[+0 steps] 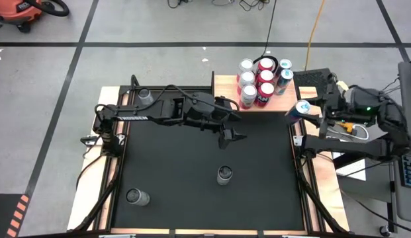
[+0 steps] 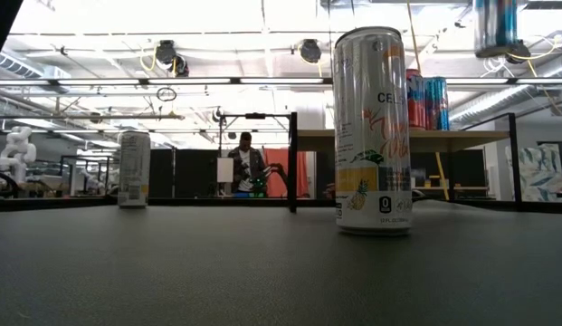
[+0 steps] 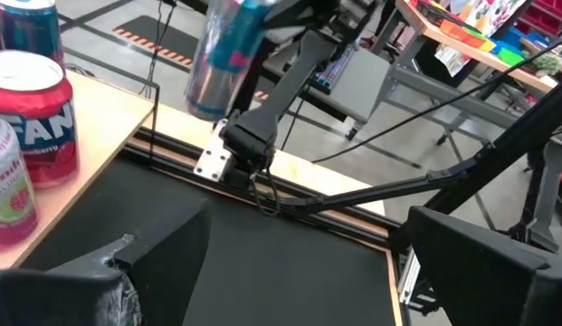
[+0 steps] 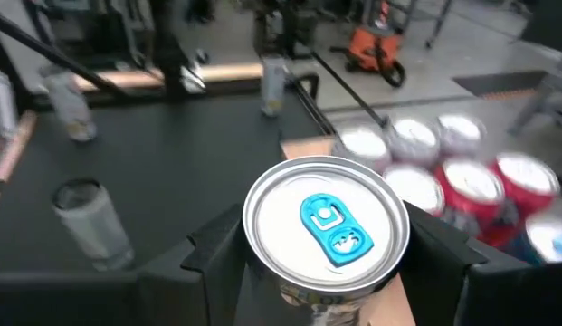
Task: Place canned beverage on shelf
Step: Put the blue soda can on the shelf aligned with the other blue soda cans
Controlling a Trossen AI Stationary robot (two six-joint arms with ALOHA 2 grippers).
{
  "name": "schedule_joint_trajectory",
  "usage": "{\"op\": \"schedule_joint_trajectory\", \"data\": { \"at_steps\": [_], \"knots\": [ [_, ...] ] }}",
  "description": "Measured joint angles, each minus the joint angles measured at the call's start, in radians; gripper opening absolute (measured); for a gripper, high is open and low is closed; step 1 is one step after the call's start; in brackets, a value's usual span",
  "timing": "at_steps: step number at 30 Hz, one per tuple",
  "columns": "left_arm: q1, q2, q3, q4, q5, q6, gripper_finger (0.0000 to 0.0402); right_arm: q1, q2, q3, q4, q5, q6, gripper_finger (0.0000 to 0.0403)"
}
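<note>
While the black table (image 1: 192,178) carries three loose cans, the shelf (image 1: 226,89) at its far edge holds a cluster of cans (image 1: 261,80). Just beside the shelf's right end, the right gripper (image 4: 326,272) jaws clasp a blue-tabbed can (image 4: 326,226) aloft. Over the table's middle, the left gripper (image 1: 233,137) jaws gape, empty.

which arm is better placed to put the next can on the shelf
The right arm, probably. Its claw is shut on a blue-tabbed can, lifted just beside the shelf. The left claw is open, holding nothing, over the black mat.
</note>
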Motion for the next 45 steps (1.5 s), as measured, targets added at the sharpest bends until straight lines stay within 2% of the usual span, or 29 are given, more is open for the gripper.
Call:
{"op": "schedule_joint_trajectory", "data": {
  "at_steps": [3,6,9,17,24,32,37,41,45],
  "knots": [
    [-0.002,0.0,0.0,-0.008,0.0,-0.023,0.0375,0.0,-0.045,-0.057,0.005,0.033,0.021,0.0207],
    [-0.003,0.0,0.0,-0.01,0.0,-0.024,0.0375,0.0,-0.051,-0.071,0.099,0.018,0.063,0.0207],
    [-0.002,0.0,0.0,-0.013,0.0,-0.024,0.0375,0.0,-0.005,-0.064,0.157,-0.027,0.071,0.0207],
    [-0.003,0.0,0.0,-0.013,0.0,-0.023,0.0375,-0.002,0.12,0.018,0.105,0.011,-0.031,0.0208],
    [-0.011,0.0,0.0,-0.013,0.0,-0.015,0.0375,-0.002,0.157,0.243,0.029,0.085,-0.064,0.0208],
    [0.007,0.0,0.0,-0.013,0.01,0.028,0.0375,-0.002,0.397,0.439,0.01,0.082,-0.092,0.0208],
    [0.018,0.0,-0.001,-0.013,0.023,0.022,0.0375,-0.017,0.494,0.55,-0.11,0.075,-0.141,0.0208],
    [0.018,0.0,-0.001,-0.013,0.026,0.03,0.0375,-0.057,0.494,0.644,-0.245,0.08,-0.151,0.0208],
    [0.025,0.0,-0.001,-0.013,0.034,0.031,0.0375,-0.072,0.432,0.681,-0.335,0.079,-0.103,0.0208]
  ]
}}
